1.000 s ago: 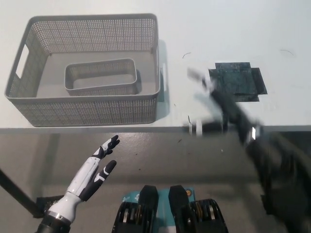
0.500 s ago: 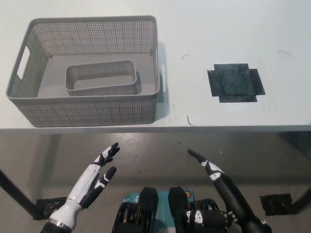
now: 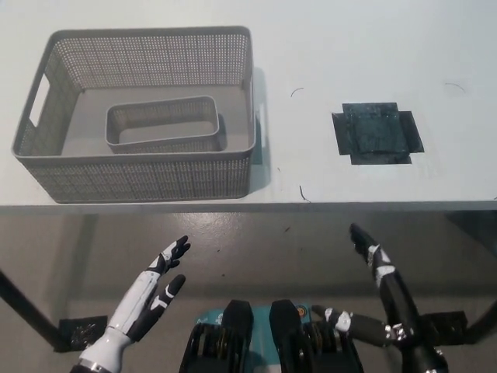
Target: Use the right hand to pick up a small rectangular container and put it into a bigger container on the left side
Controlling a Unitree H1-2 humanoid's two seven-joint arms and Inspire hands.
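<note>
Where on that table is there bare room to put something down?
The table is bare between the big basket and the dark tape patch, and along the far edge. The basket's floor is partly taken by the small basket; the floor at its left and behind it stays free.

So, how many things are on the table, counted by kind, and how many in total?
Grey perforated containers: 2, the big basket and the small rectangular container lying inside it.
Dark tape patches: 1, the cross-shaped patch at the right of the white table.
Total: 3.
</note>
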